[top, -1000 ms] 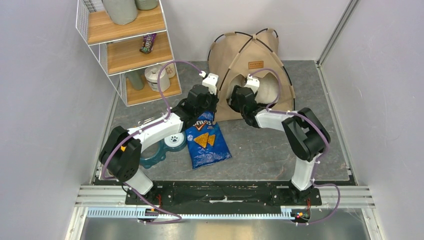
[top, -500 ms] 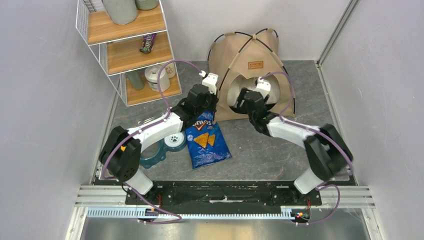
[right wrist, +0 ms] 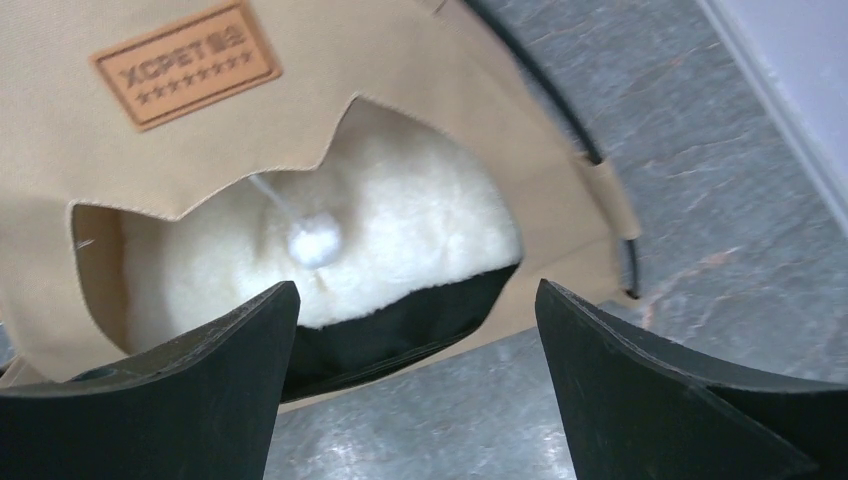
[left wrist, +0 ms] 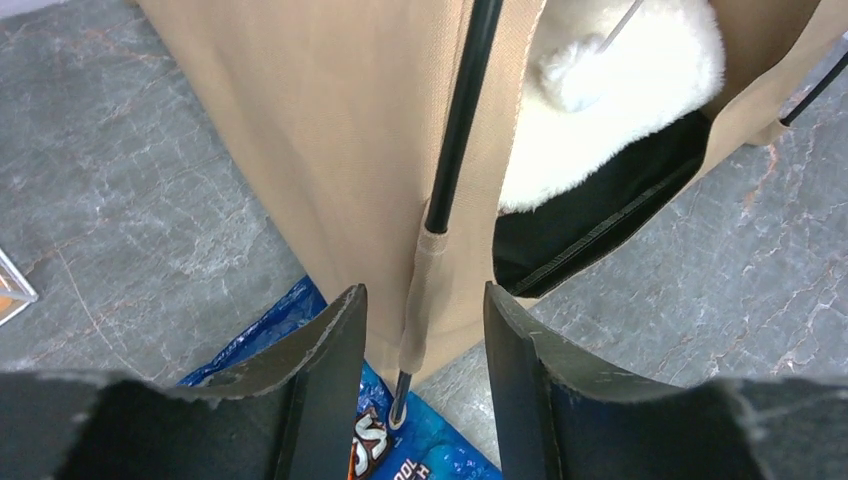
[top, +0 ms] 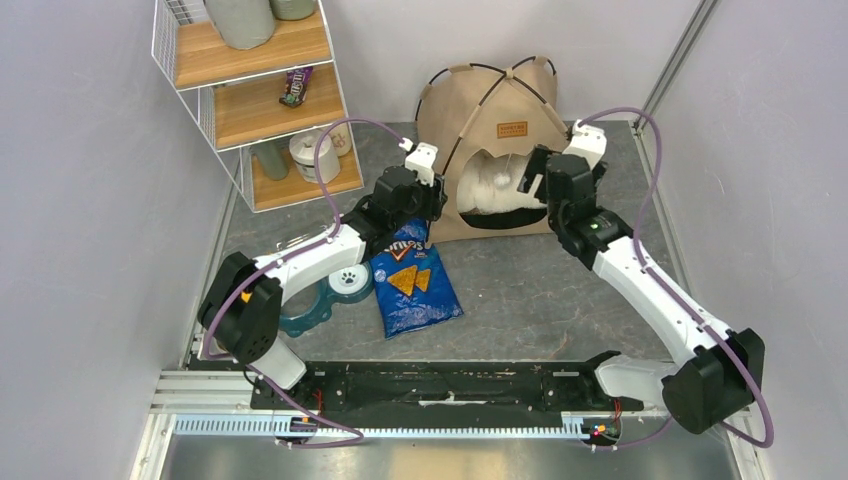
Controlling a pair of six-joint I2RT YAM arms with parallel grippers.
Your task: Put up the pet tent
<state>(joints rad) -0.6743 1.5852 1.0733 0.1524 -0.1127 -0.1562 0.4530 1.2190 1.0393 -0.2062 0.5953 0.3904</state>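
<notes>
I'm looking down on the grey marbled worktop, which fills the middle of the overhead frame. The large tan fabric pet tent with thin black poles stands on it at top centre, against the back wall, domed up with its opening facing my arms. In the upper left is a white wire rack with wooden shelves. My left arm reaches from the lower left up to the tent's left front corner, and my right arm stretches from the lower right up to the tent's right side. A blue crinkly bag of tortilla chips lies flat below the tent, partly under the left arm, with a teal plastic pet bowl marked with a paw print just to its left. A fluffy white cushion fills the tent's opening above the black lining. In the left wrist view the left fingers stand apart on either side of the tan sleeve that holds a black pole, with a gap on each side, clamped on nothing. In the right wrist view the right fingers are spread wide before the opening, nothing between them. A small brown rectangular patch label sits above the opening, and a white pom-pom on a string hangs before the cushion.
</notes>
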